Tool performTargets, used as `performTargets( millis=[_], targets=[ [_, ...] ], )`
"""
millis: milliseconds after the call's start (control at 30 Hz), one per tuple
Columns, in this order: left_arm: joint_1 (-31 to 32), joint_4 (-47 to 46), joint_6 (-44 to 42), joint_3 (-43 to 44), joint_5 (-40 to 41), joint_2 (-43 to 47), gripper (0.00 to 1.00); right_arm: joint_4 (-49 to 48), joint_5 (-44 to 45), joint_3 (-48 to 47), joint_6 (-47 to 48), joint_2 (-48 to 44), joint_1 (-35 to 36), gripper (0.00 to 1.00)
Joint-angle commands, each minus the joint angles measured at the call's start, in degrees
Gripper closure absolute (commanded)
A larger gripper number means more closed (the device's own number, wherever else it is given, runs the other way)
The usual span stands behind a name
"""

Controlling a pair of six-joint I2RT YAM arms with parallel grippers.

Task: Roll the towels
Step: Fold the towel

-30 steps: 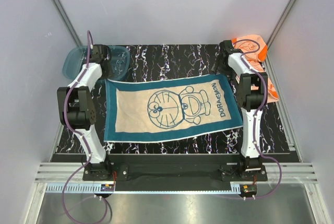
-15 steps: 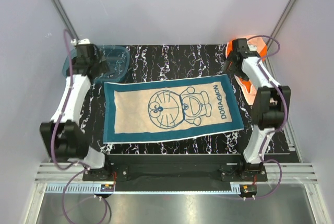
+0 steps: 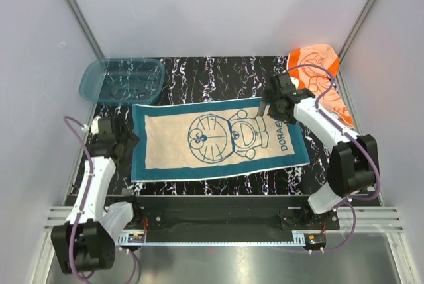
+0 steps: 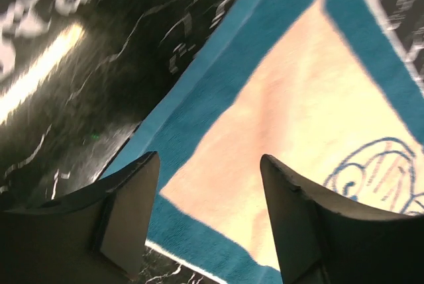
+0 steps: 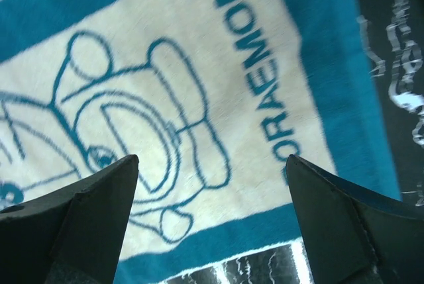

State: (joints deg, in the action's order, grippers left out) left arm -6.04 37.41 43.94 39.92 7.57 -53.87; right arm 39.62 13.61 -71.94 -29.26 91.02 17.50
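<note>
The teal-blue towel (image 3: 218,140) lies spread flat on the table, cream panel and cartoon drawing facing up. The orange towel (image 3: 319,75) is crumpled at the back right corner. My left gripper (image 3: 127,140) hovers at the teal towel's left edge. In the left wrist view this gripper (image 4: 209,158) is open above the towel's (image 4: 285,105) near left corner, nothing between its fingers. My right gripper (image 3: 269,106) hangs over the towel's right end. Seen from the right wrist, the right gripper (image 5: 212,158) is wide open above the printed lettering (image 5: 262,65) and holds nothing.
A translucent blue plastic tub (image 3: 122,80) stands at the back left corner. The black marbled tabletop (image 3: 212,71) shows around the towel. Grey walls close in on both sides and the back.
Both grippers left the teal towel's far corners and opened. The left arm swung out and came over to the towel's left edge; the right moved near the orange towel, then over the teal towel's right end.
</note>
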Motion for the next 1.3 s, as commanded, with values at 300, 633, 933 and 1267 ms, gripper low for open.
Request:
performTargets(
  millis=[300,633,933,1267],
  targets=[
    [2.52,0.39,4.56,-9.77,7.90,-4.14,0.44,-4.81,2.65,3.83,1.04,-1.74,0.96,0.00],
    [13.32,6.00,16.33,-14.35,12.71,-0.98,0.47,-9.47,-2.52,5.76,1.48,2.58,-2.73,0.00],
    [16.15,14.35,19.51,-8.72,17.48,0.34,0.47,-10.00,-3.76,6.82,1.48,2.23,-3.79,0.00],
    [24.31,16.82,29.35,-11.62,16.59,-0.26,0.50,-9.82,-3.76,6.38,1.57,4.07,-3.87,0.00]
  ],
)
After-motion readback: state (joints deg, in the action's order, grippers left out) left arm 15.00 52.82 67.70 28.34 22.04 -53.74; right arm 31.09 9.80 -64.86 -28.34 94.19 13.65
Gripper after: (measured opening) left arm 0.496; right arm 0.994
